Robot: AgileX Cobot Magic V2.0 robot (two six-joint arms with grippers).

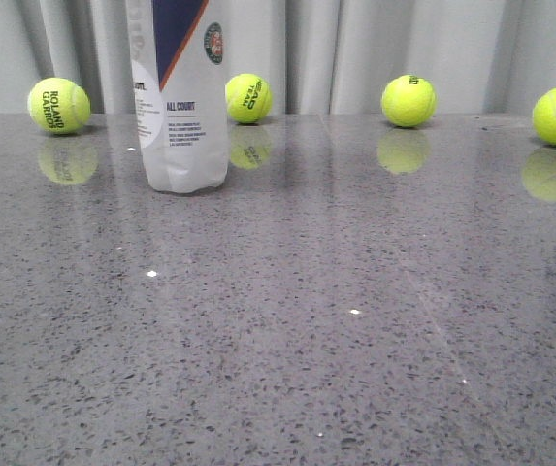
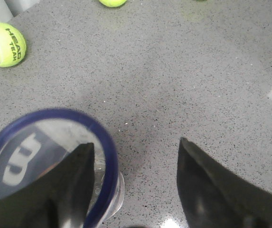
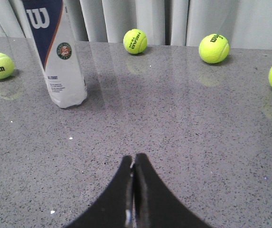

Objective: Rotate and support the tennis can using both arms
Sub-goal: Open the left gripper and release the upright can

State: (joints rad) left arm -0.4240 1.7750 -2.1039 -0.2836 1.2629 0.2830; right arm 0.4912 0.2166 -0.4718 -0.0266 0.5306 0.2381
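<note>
Tennis can (image 1: 182,97) upright on counter (image 1: 355,320). Left gripper (image 2: 133,183) fingers apart, above its lid; right gripper (image 3: 134,190) fingers together, well apart. Off-centre contact may topple it.

tennis can (image 1: 179,97) upright on table (image 1: 287,340), left of centre; four tennis balls (image 1: 408,101) in row along far edge, one just behind-right of can.

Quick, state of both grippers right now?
Left gripper: open, holding nothing, above the tennis can.
Right gripper: closed, empty.
</note>
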